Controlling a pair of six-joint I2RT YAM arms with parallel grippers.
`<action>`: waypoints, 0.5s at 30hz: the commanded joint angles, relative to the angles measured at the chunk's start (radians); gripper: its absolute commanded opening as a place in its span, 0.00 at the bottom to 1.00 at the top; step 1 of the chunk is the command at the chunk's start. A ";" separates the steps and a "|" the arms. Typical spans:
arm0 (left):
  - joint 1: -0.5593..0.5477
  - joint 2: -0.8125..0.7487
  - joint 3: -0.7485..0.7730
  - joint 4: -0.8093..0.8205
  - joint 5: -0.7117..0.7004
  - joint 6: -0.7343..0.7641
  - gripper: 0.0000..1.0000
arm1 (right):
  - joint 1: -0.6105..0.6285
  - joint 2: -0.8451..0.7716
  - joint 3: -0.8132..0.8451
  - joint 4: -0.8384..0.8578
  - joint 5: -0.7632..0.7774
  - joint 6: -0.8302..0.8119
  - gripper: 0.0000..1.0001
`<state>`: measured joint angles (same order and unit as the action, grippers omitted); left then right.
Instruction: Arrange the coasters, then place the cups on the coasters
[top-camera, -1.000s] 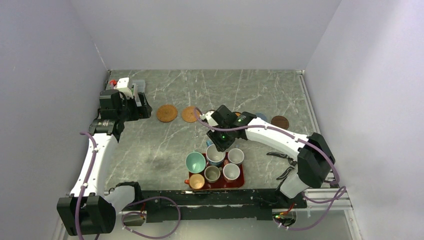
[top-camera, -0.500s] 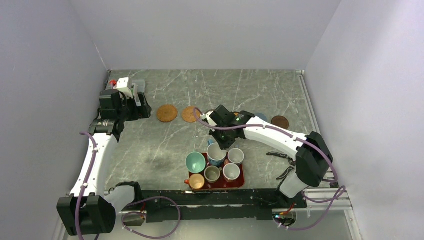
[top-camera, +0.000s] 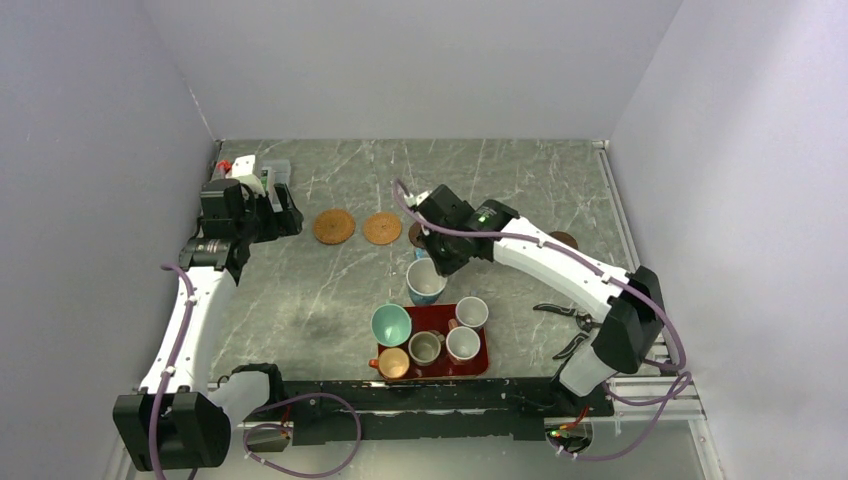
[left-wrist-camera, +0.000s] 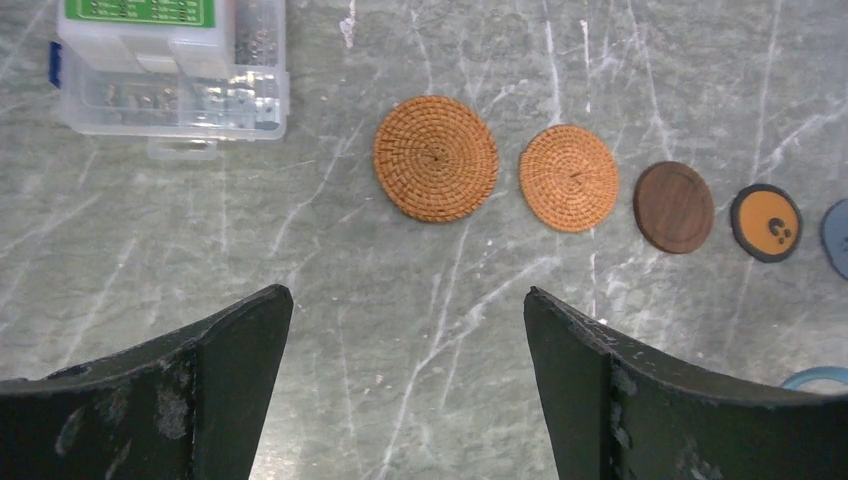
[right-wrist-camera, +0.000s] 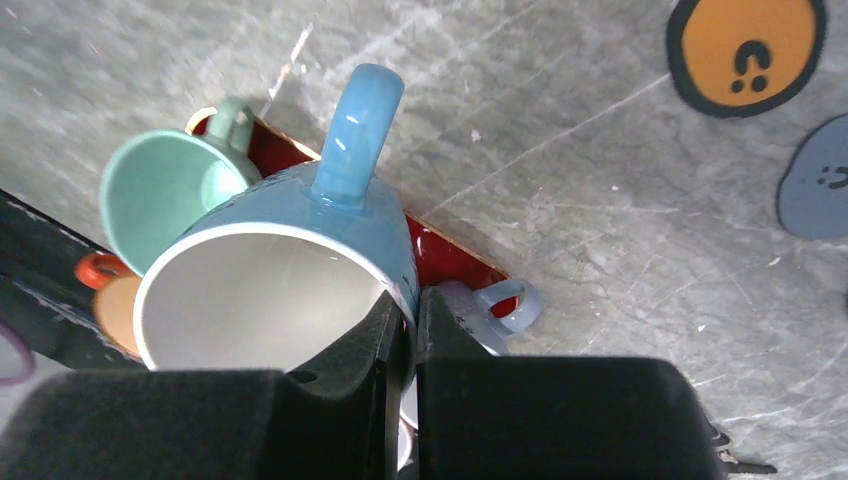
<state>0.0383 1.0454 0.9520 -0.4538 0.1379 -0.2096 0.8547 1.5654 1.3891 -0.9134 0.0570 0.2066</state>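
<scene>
My right gripper (right-wrist-camera: 408, 320) is shut on the rim of the large blue cup with a blue handle (right-wrist-camera: 270, 290), held just beyond the red tray (top-camera: 484, 362). On the tray stand the teal (top-camera: 391, 324), grey-olive (top-camera: 425, 347), orange (top-camera: 392, 362) and two white cups (top-camera: 471, 312). The coasters lie in a row: two tan (left-wrist-camera: 436, 157) (left-wrist-camera: 568, 177), a dark brown (left-wrist-camera: 674, 207), a black one with orange (left-wrist-camera: 765, 222) and a blue-grey (left-wrist-camera: 838, 238). Another dark brown coaster (top-camera: 563, 240) lies further right. My left gripper (left-wrist-camera: 405, 320) hangs open above bare table, near the tan coasters.
A clear plastic parts box (left-wrist-camera: 170, 70) sits at the far left corner. A dark hand tool (top-camera: 565, 312) lies on the table by the right arm. Walls close the table in on three sides.
The right gripper has shut on the blue-handled cup's rim and carried it off the tray toward the coaster row. The left arm has barely moved.
</scene>
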 joint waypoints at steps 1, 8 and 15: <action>-0.030 -0.049 0.035 0.007 0.000 -0.148 0.91 | 0.004 -0.006 0.149 -0.024 0.048 0.093 0.00; -0.231 -0.102 0.100 -0.034 -0.076 -0.410 0.89 | 0.001 0.100 0.314 -0.011 0.155 0.162 0.00; -0.464 -0.075 0.100 0.043 -0.129 -0.539 0.89 | 0.000 0.215 0.453 0.028 0.210 0.217 0.00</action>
<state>-0.3244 0.9524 1.0283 -0.4675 0.0616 -0.6327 0.8547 1.7687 1.7451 -0.9409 0.2134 0.3672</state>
